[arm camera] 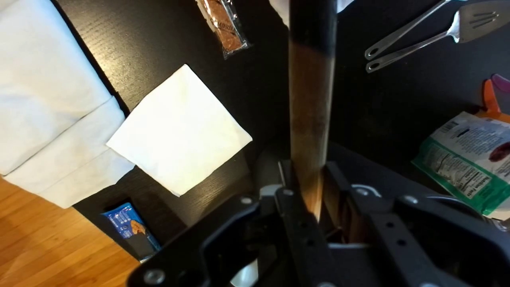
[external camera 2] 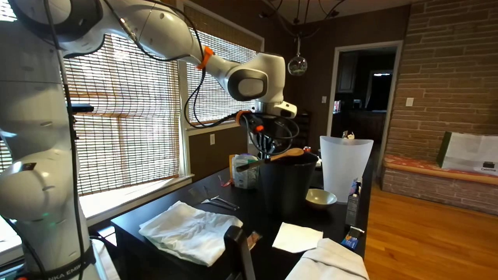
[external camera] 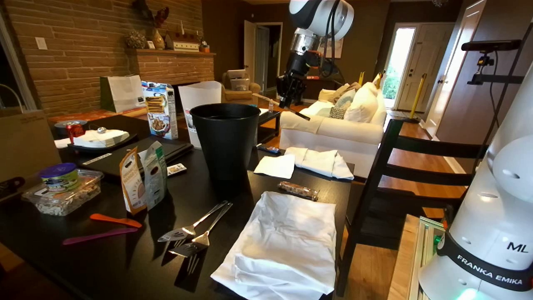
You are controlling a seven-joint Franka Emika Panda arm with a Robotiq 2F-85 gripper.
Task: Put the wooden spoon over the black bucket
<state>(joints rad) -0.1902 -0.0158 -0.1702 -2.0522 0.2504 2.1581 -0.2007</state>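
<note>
White cloth (external camera: 287,241) lies nearest, low and flat by the edge of the dark table (external camera: 137,258), so I think the arm (external camera 2: 167,29) can pass over it. Next come two metal kitchen tools (external camera: 190,230) lying side by side, then a wrapped snack bar (external camera: 297,191) near the table's side. Past those stands the black bucket (external camera: 227,141), upright with its mouth up, so something can go across the top. Farther back, the claw (arm camera: 307,167) pinches the wooden spoon (arm camera: 310,103) by its handle, likely so that both ends stick out and can reach. In an exterior view, the round end (external camera 2: 293,152) looks over the mouth; in an exterior view, the dark tip (external camera: 300,115) sticks out past the rim's side. So I can't tell if the spoon is over the hole or touching the rim. Maybe it needs a small push toward the middle. Watch the rim and the tall white bin (external camera: 202,93) past the bucket. Best room seems up high, over the rim. Way back sits a pale couch (external camera: 333,139).
</note>
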